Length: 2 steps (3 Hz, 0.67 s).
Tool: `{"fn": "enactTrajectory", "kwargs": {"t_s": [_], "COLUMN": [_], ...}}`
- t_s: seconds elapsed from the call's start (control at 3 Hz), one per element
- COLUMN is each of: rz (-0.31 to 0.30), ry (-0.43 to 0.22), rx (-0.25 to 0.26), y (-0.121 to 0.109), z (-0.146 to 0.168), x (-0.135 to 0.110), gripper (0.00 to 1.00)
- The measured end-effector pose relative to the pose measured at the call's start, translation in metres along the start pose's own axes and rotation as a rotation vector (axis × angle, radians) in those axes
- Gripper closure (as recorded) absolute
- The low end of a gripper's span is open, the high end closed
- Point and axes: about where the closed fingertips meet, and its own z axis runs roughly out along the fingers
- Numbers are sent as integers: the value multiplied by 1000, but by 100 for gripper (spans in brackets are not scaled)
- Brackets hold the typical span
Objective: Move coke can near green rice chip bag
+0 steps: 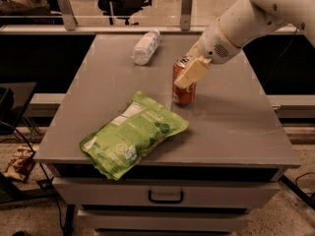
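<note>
The red coke can (183, 93) with a silver top stands upright on the grey table (231, 122), just right of the upper corner of the green rice chip bag (133, 134). The bag lies flat near the table's front left, label side up. My gripper (189, 73) comes in from the upper right on a white arm and is shut on the coke can, one cream finger (193, 73) across the can's front. The far finger is hidden behind the can.
A clear crinkled plastic bottle (146, 46) lies on its side at the back of the table. A drawer with a handle (165, 196) sits under the table's front edge. Chairs and a rail stand behind the table.
</note>
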Motion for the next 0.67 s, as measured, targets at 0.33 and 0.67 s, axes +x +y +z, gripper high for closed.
{"fn": "enactTrajectory", "kwargs": {"t_s": [0.33, 0.67], "rz": [-26, -50], "ry": [-2, -9], "rx": [-35, -50], "y": [11, 18], "z": [7, 8], "x": [-4, -8], "gripper": [74, 51]}}
